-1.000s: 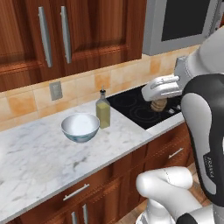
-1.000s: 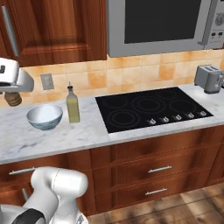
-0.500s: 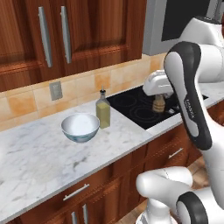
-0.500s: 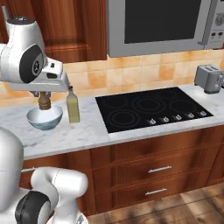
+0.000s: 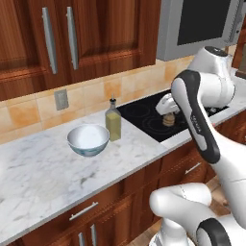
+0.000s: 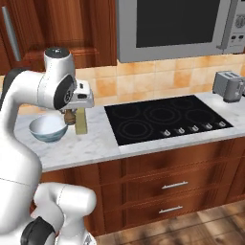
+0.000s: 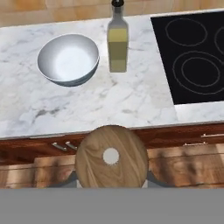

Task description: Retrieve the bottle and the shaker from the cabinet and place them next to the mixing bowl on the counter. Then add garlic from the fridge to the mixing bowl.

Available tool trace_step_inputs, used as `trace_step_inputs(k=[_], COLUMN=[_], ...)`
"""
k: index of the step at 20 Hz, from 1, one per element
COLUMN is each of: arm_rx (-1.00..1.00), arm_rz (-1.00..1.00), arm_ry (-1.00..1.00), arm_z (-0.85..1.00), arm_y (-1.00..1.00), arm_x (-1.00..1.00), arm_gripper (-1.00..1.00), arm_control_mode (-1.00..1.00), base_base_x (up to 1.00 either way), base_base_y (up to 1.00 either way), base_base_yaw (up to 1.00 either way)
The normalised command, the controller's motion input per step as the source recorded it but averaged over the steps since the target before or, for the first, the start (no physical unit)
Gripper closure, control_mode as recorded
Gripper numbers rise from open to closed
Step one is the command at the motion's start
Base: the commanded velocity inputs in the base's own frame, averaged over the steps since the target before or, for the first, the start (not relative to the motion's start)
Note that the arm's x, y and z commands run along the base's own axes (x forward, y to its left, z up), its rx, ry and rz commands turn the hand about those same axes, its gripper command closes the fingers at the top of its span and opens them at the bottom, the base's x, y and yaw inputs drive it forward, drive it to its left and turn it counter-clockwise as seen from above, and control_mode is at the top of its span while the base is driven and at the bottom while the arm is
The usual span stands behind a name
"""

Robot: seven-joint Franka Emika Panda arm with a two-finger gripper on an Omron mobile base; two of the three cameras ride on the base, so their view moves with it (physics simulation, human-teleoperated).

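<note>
Carrying the shaker [image 7: 111, 156], the gripper [image 5: 168, 114] has its jaws narrowed onto the small brown cylinder, held clear above the counter [image 5: 43, 178]; in the hand view its round wooden top with a pale centre hole sits at 6 o'clock, out past the counter's front edge and over the floor. In the left base view it hangs over the black cooktop [image 5: 158, 115], at 3 o'clock from the bottle [image 5: 113, 122]. The bottle stands upright on the marble just beside the mixing bowl [image 5: 88, 140], not touching it, bowl at roughly 9 o'clock of it; the bowl looks empty. Judged progress: bottle step done, shaker in hand but not yet set down, so it wants lowering onto bare marble near the bowl, perhaps at 6 o'clock of it in the hand view. Garlic step appears untouched. No readable writing: bottle carries no label, the microwave [image 6: 177, 26] panel marks are too small to read, and the toaster [image 6: 228, 85] is plain.
</note>
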Motion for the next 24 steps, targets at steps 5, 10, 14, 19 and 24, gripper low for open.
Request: trace_step_inputs(k=[5, 10, 14, 19, 24], arm_rx=[0.00, 0.00, 0.00, 0.00, 0.00], arm_rz=[0.00, 0.00, 0.00, 0.00, 0.00], arm_ry=[-0.23, 0.18, 0.31, 0.22, 0.01], arm_z=[-0.50, 0.00, 0.00, -0.23, -0.63], arm_y=[0.02, 0.27, 0.28, 0.24, 0.19], arm_x=[0.27, 0.30, 0.37, 0.37, 0.32], arm_gripper=[1.00, 1.00, 1.00, 1.00, 1.00], arm_control_mode=[-1.00, -1.00, -1.00, -1.00, -1.00], base_base_x=[0.00, 0.00, 0.00, 0.00, 0.00], base_base_y=[0.00, 0.00, 0.00, 0.00, 0.00], base_base_yaw=[0.00, 0.00, 0.00, 0.00, 0.00])
